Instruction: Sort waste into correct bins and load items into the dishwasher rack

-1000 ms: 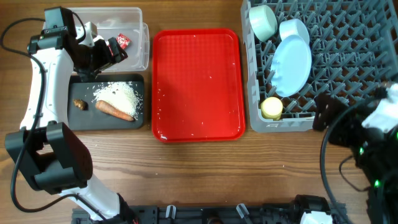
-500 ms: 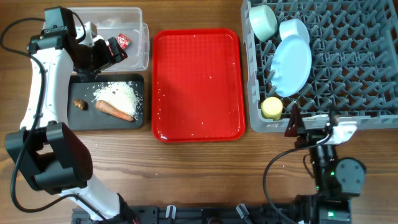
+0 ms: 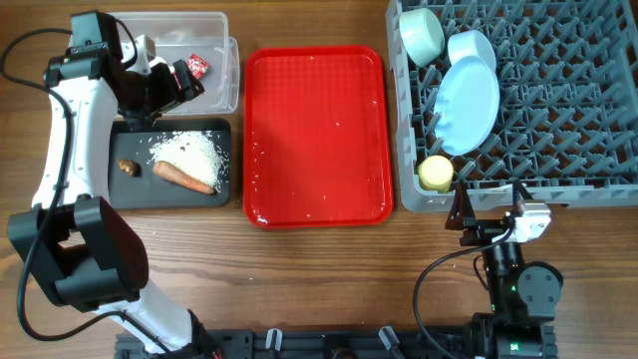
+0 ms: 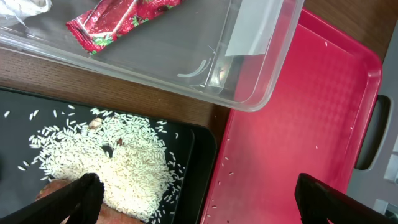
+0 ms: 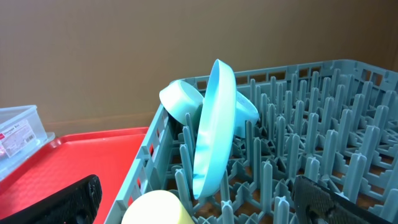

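Left wrist view, left end effector (image 4: 200, 196): fingers spread wide, nothing between them; held above the tub edge that faces the black tray.
Loose white rice (image 4: 121, 163): heaped by the left finger, on the black tray (image 4: 198, 146); stray grains lie around the heap.
Carrot-like stick (image 3: 184, 178): on the same tray, touching the rice on the side away from the end effector.
Brown morsel (image 3: 126, 167): on the tray, beside the stick's end, beyond the rice.
Clear tub (image 4: 264, 78): just ahead of the fingers, its rim just beside the black tray.
Red snack wrapper (image 4: 121, 15): flat in the tub, ahead and to the left.
White paper scraps (image 4: 22, 5): in the tub, far left, mostly cut off.
Red serving tray (image 4: 298, 124): by the right finger, a few grains on it.
Right end effector (image 5: 199, 202): fingers wide, empty; well above the counter (image 3: 319, 269), just outside the rack's near wall.
Yellow cup (image 5: 155, 208): nearest item, straight ahead in the rack's corner.
Light-blue plate (image 5: 214, 124): upright on edge among the pegs, behind the cup.
Pale-green bowl (image 3: 422, 35), light-blue bowl (image 3: 472, 47): beyond the plate, tilted, side by side.
Dishwasher rack (image 5: 323, 124): grey, pegged, holding all four.
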Controlling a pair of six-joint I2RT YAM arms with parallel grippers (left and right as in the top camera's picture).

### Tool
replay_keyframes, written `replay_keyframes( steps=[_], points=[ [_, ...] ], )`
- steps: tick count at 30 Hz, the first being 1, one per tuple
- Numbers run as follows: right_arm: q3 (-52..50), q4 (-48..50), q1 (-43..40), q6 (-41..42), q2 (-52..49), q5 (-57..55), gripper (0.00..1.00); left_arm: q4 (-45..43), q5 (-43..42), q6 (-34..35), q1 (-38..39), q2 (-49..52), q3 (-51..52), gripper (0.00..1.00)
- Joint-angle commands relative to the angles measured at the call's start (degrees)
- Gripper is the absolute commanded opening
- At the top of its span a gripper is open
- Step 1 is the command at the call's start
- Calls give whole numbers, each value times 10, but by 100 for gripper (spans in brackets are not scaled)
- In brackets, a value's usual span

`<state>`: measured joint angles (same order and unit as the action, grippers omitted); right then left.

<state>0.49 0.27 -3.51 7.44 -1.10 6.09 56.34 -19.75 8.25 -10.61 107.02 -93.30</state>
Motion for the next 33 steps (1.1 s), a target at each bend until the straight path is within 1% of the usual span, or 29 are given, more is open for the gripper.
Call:
replay_keyframes(
  steps=[1,3,6,7,8,9,11,12,14,16,17,18,19,20,22,24,25,27,29,31,33],
  points=[
    [-2,1,3,2,8,-10,100,-1,-1,-1,0,-14,-8,100],
    [-2,1,3,2,8,-10,100,-1,-1,-1,0,-14,-8,100],
    [-2,1,3,2,8,-10,100,8,21,-5,-4,-24,-8,100],
    [-2,1,3,2,8,-10,100,3,19,-18,0,-35,-8,100],
    [-2,1,3,2,8,-10,100,-17,1,-66,10,-47,-7,100],
    [-2,1,3,2,8,-10,100,-56,-24,-143,31,-70,0,100],
    [-2,1,3,2,8,-10,100,-106,-27,-217,61,-121,30,100],
    [-2,1,3,2,8,-10,100,-150,-25,-233,71,-169,77,100],
    [-2,1,3,2,8,-10,100,-234,-25,-224,69,-254,179,100],
    [-2,1,3,2,8,-10,100,-353,-22,-224,68,-362,326,100],
    [-2,1,3,2,8,-10,100,-448,-22,-224,69,-445,444,100],
    [-2,1,3,2,8,-10,100,-515,-21,-224,69,-515,535,100],
    [-2,1,3,2,8,-10,100,-561,-7,-209,69,-581,615,100],
    [-2,1,3,2,8,-10,100,-584,21,-175,69,-640,678,100],
    [-2,1,3,2,8,-10,100,-588,70,-113,69,-771,794,100],
    [-2,1,3,2,8,-10,100,-587,102,-64,69,-874,869,100],
    [-2,1,3,2,8,-10,100,-587,107,-54,69,-902,886,100],
    [-2,1,3,2,8,-10,100,-582,144,-21,76,-964,917,100],
    [-2,1,3,2,8,-10,100,-567,154,-17,79,-996,930,100],
    [-2,1,3,2,8,-10,100,-522,158,-17,79,-1016,930,100],
    [-2,1,3,2,8,-10,100,-521,160,-17,79,-1034,930,100]
  ],
)
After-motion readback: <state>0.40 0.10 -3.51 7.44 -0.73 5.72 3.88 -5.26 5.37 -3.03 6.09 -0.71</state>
